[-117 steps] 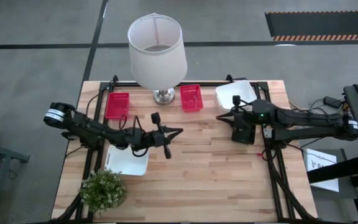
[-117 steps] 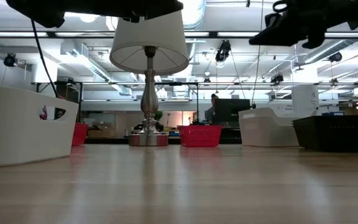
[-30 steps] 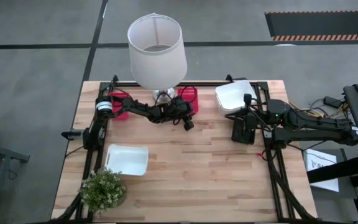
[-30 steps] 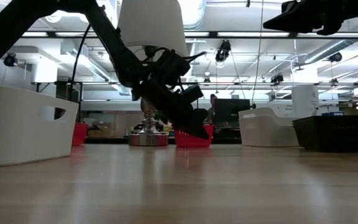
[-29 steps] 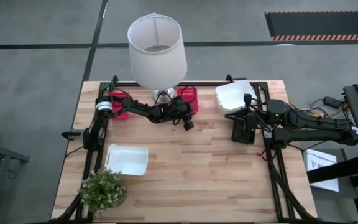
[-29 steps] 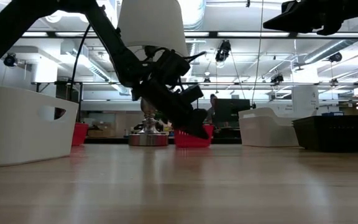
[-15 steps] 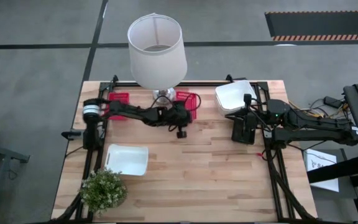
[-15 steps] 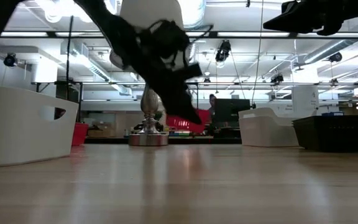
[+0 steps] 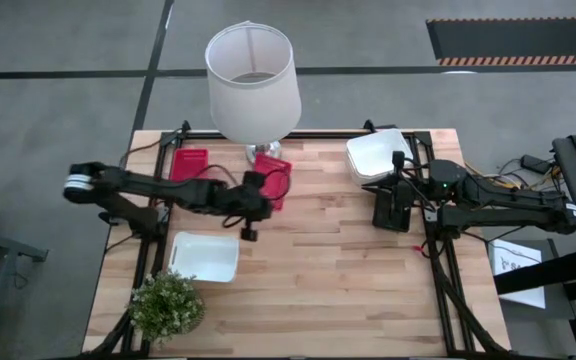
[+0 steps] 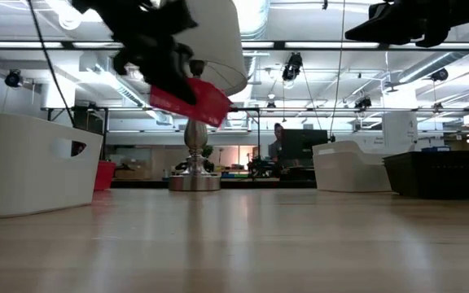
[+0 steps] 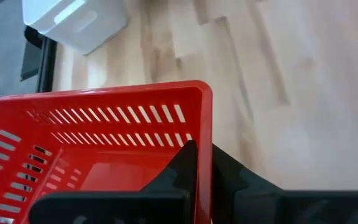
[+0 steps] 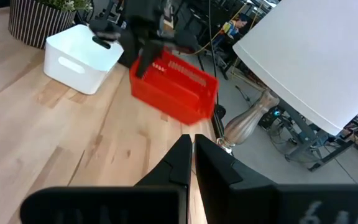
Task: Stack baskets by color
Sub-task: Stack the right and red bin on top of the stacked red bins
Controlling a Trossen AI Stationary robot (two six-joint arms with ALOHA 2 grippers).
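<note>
My left gripper (image 9: 260, 192) is shut on a red lattice basket (image 9: 274, 180) and holds it in the air near the lamp's base, in the low view (image 10: 190, 99) well above the table. A second red basket (image 9: 190, 166) stands on its base at the far left. One white basket (image 9: 205, 256) rests at the near left, and stacked white baskets (image 9: 379, 154) sit at the far right. My right gripper (image 9: 393, 180) waits shut, raised over a black basket (image 9: 391, 210). My left gripper holds the red basket by one side wall (image 11: 204, 134), at its rim. One finger (image 11: 182, 171) is inside the basket and the other (image 11: 232, 177) outside. The fingers slant down from the table's left. The basket hangs clear of the table, tilted.
A lamp with a large white shade (image 9: 253, 78) stands at the far middle, its base (image 10: 194, 181) just beyond the carried basket. A potted plant (image 9: 167, 305) sits at the near left corner. Bare wood lies across the middle and near side.
My left gripper has come down, risen partway again and drawn back toward the table's left and near side, rolling as it went. The red basket, which stood on the table right of the lamp base, is now lifted clear and tilted, carried left past the base.
</note>
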